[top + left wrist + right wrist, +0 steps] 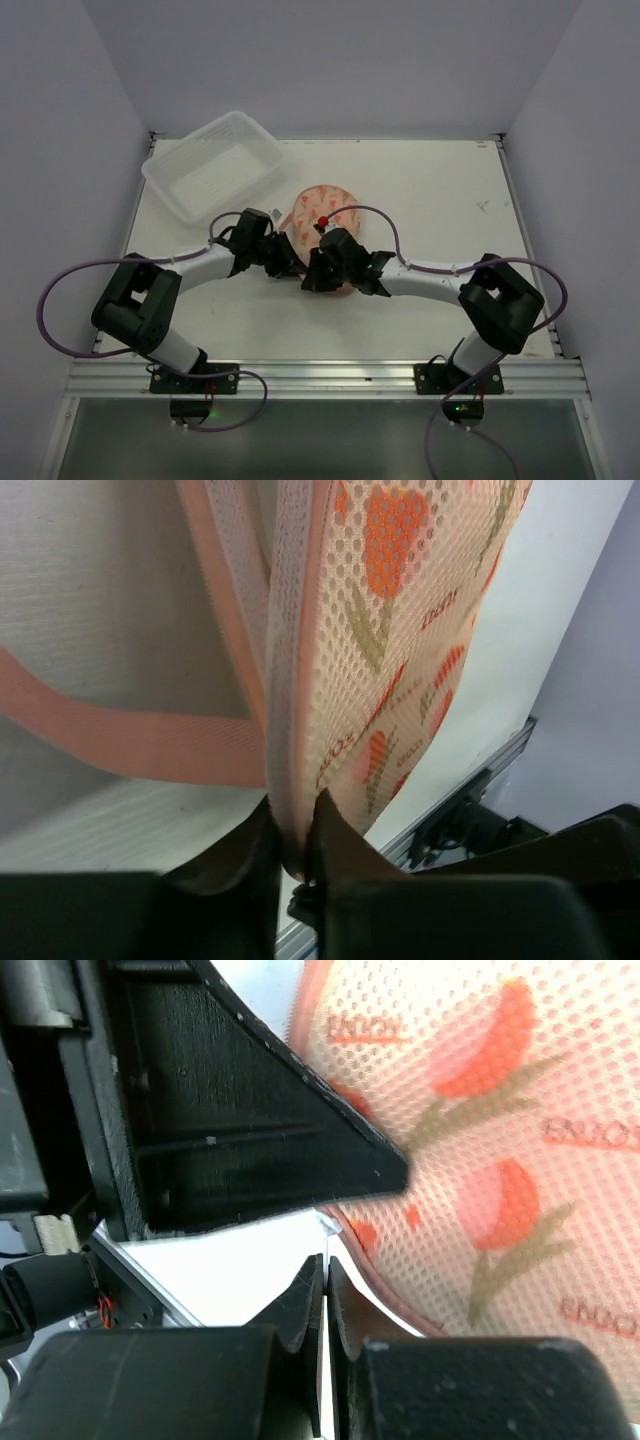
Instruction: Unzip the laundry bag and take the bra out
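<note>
bag [312, 200]: just beyond both pincers' tips, printed mesh rising upright from the left one | left pincer [293, 852]: clamped on the bag's pink-edged rim | right pincer [325, 1285]: jaws pressed together, any hold cannot be told; bag up-right of tips | left arm [190, 265], right arm [430, 275]: elbows outward, forearms reaching inward, wrists meeting mid-table [450, 200]

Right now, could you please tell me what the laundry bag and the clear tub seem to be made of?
The laundry bag: soft matte mesh fabric, shown by its fine holes, edged with woven pink tape. The tub: probably glossy transparent plastic, since the table shows through its ribbed walls.
</note>
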